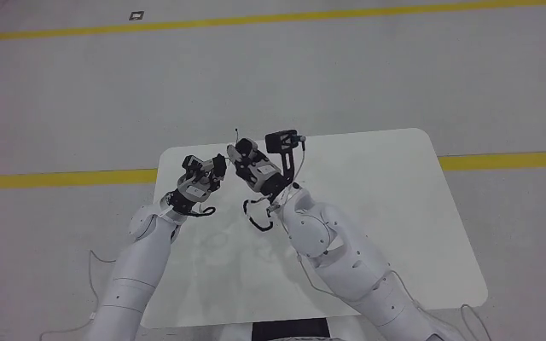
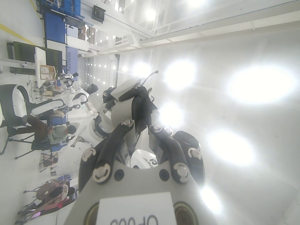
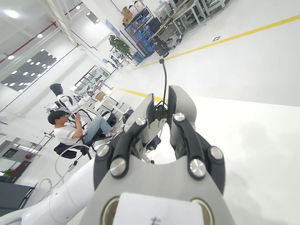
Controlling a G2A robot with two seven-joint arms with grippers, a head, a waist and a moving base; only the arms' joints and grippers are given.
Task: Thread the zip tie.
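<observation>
1. Black pads of my right end effector are opening around the zip tie. The thin black strap sticks up out of the tips. Its little square head is at the very top, free in the air.
2. My left end effector is right beside the right one. Its two sides look pushed together. Bright lights wash out the tips, so I cannot tell if it has a bit of the tie too.
3. From above, both meet up in the air over the white bench, near its far edge on the left side. The tie is not lying on the bench.
4. How far am I? I think the picking up is done. I see no tail poking through the head, so the threading looks not done yet.
5. What is left, I guess: bring the tail to the head, push it in, and pull it through.
</observation>
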